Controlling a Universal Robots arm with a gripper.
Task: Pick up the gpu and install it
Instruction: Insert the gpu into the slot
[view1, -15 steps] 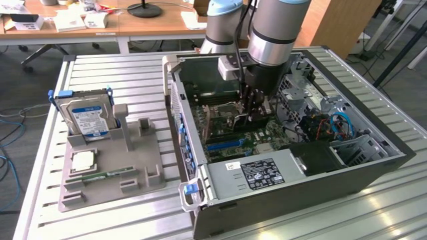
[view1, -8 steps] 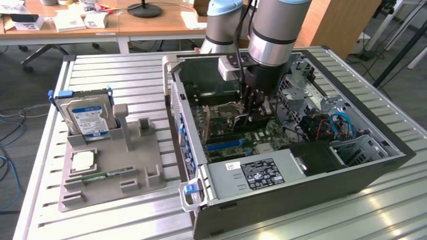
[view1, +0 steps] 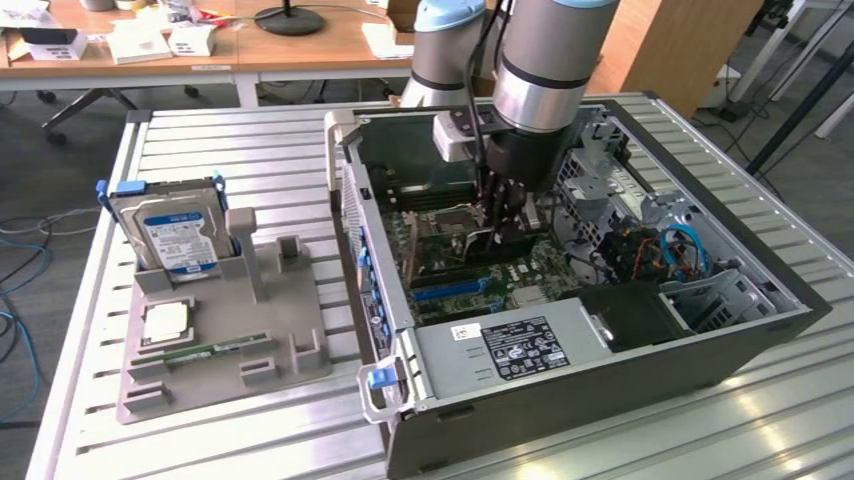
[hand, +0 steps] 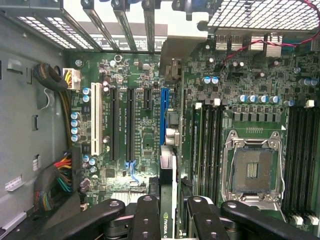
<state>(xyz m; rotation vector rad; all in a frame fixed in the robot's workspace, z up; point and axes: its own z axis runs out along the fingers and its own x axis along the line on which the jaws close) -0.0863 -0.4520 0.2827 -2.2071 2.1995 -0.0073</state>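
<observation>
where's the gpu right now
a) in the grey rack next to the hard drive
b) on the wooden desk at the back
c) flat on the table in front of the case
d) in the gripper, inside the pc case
d: the gpu stands edge-on in the gripper, over the motherboard inside the case.

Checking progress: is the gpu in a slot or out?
Out, it seems: the tool holds the gpu on edge above the board; the blue slot looks bare.
</observation>
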